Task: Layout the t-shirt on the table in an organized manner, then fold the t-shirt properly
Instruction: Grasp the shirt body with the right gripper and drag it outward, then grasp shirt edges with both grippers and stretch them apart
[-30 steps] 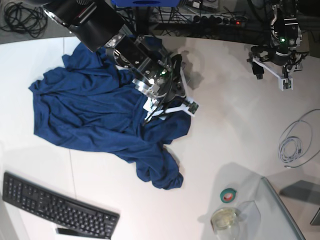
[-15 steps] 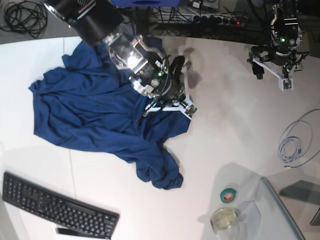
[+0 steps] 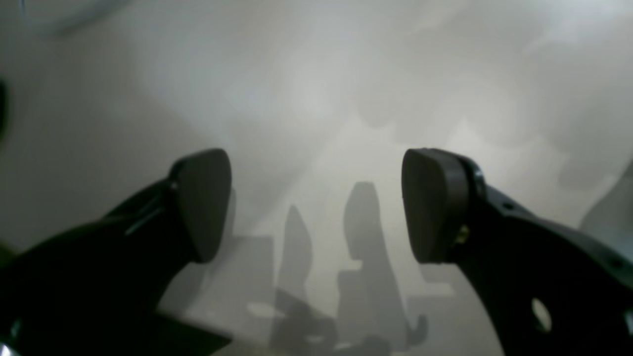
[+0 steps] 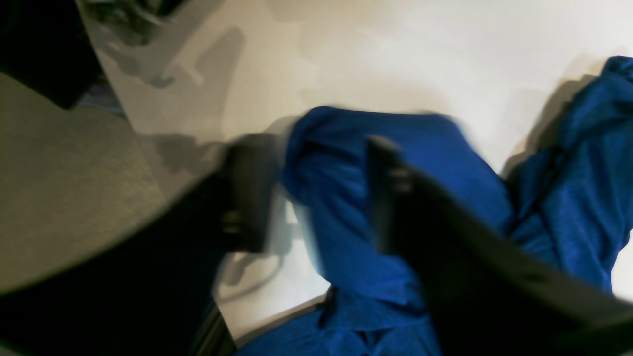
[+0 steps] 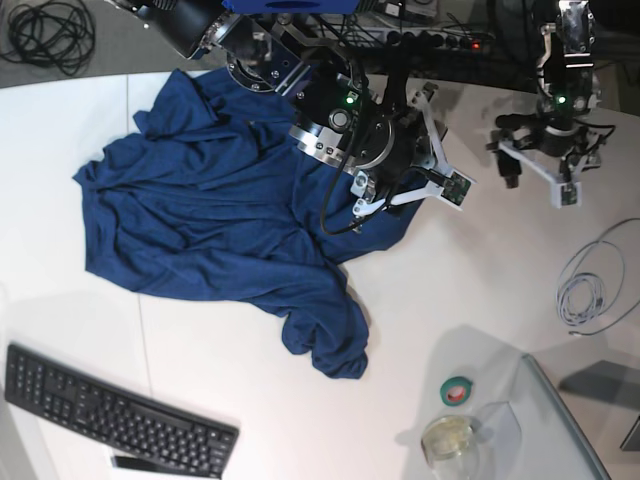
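The dark blue t-shirt (image 5: 200,220) lies rumpled across the left half of the white table (image 5: 480,290), with a bunched end pointing toward the front. My right gripper (image 5: 448,143) hovers at the shirt's right edge. In the blurred right wrist view its jaws (image 4: 316,193) stand apart around a raised fold of the t-shirt (image 4: 341,163). My left gripper (image 5: 540,170) hangs over bare table at the back right, far from the cloth. In the left wrist view it (image 3: 316,202) is wide open with nothing between the pads.
A black keyboard (image 5: 110,415) sits at the front left. A green tape roll (image 5: 458,390), a glass jar (image 5: 450,440) and a clear panel (image 5: 560,420) are at the front right. A white cable coil (image 5: 590,285) lies at the right edge. Cables run behind the curved back edge.
My right arm swung right and toward the back. The whole shirt slid a little to the right with it. My left arm barely moved.
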Controlling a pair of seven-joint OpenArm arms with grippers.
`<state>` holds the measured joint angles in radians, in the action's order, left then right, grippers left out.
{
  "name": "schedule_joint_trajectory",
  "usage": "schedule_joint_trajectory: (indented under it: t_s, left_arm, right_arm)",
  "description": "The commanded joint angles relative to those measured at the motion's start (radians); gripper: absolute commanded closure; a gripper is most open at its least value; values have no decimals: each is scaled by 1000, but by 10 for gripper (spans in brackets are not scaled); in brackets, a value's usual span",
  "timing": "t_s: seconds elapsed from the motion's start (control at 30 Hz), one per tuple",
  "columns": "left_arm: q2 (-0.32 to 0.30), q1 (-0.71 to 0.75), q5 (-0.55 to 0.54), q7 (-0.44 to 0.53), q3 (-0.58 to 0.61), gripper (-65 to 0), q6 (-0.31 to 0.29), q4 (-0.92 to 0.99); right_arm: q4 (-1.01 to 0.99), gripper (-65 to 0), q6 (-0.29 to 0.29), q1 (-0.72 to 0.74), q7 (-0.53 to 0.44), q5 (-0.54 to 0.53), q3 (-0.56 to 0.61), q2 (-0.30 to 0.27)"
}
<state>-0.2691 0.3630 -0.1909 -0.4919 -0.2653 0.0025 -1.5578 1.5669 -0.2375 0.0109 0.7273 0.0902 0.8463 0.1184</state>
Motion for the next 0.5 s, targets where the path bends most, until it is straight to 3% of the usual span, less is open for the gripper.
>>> schedule_joint_trajectory:
  t_s: [0.0, 0.1, 0.2, 0.37, 0.4, 0.47]
  left_arm:
    - [-9, -12, 0, 12, 8, -518, 1, -14]
    - [-9, -31, 0, 12, 54, -518, 1, -19]
    - [-8, -35, -2, 15, 113, -518, 1, -42]
    - [18, -43, -2, 19, 308, -504, 1, -114]
    - [31, -63, -2, 19, 343, -467, 1, -114]
    - [60, -103, -2, 19, 390, -327, 1, -72]
  right_arm:
    - [36, -336, -3, 13, -21, -2, -5, 14]
    - [131, -329, -1, 1, -19, 0, -123, -69]
    - [205, -330, 14, -68, -19, 0, -336, -130]
    - [238, -329, 43, -208, -27, -2, -784, -147]
    - [235, -327, 43, -226, -27, -4, -859, -142]
    - [235, -327, 42, -262, -27, -4, -950, -142]
